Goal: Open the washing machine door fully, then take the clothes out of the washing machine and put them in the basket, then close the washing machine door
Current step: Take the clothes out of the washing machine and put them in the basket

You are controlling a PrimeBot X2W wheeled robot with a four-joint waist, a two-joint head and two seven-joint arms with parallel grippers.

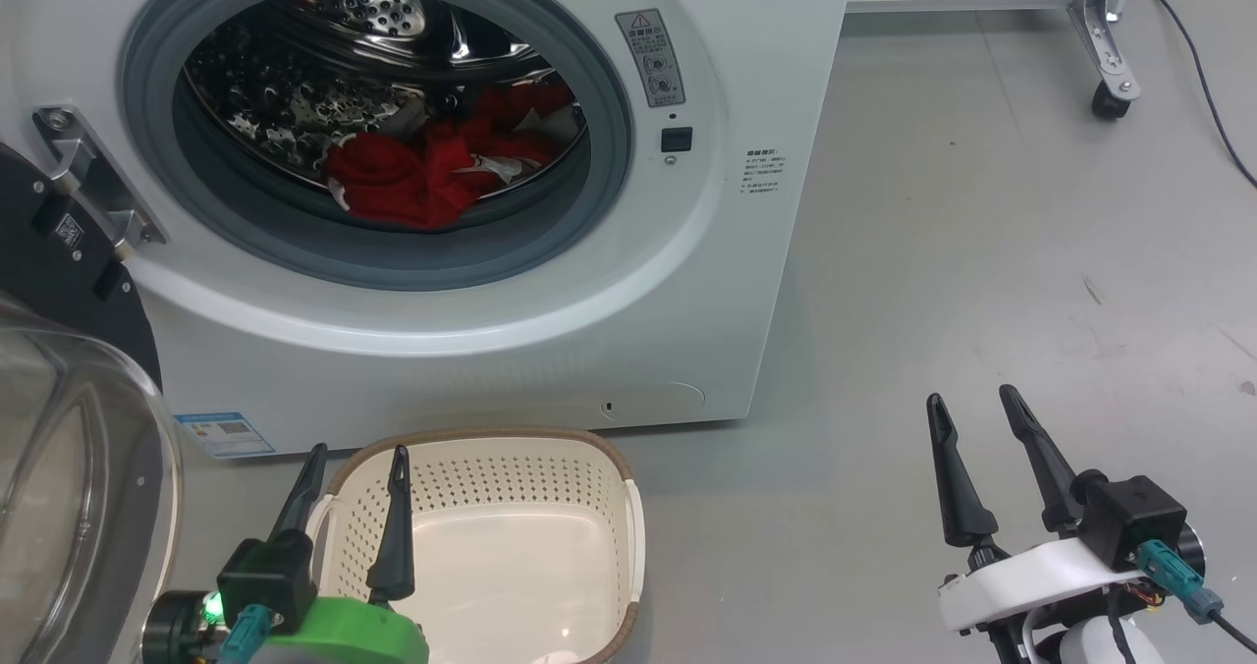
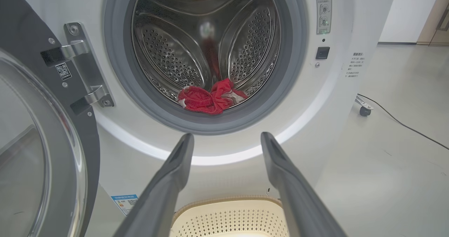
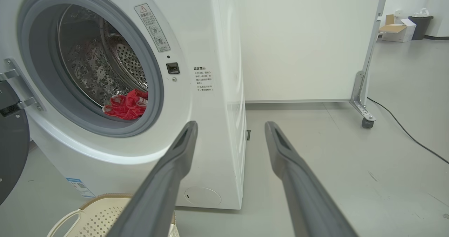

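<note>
The white washing machine (image 1: 746,75) stands ahead with its porthole uncovered. Its door (image 1: 69,428) hangs swung out to the left, black rim and clear glass bowl facing me. Red clothes (image 1: 432,168) with white trim lie heaped low at the drum's front; the same heap of clothes (image 2: 208,98) shows in the left wrist view and the clothes (image 3: 126,105) in the right. The cream basket (image 1: 619,507) sits on the floor below the machine, nothing in it. My left gripper (image 1: 355,460) is open over the basket's left rim. My right gripper (image 1: 972,399) is open above bare floor to the right.
Grey floor (image 1: 982,251) spreads right of the machine. A white panel on a metal caster leg (image 1: 1110,55) stands at the back right, with a black cable (image 1: 1198,75) trailing across the floor. A cardboard box and dark bin (image 3: 419,26) sit far off.
</note>
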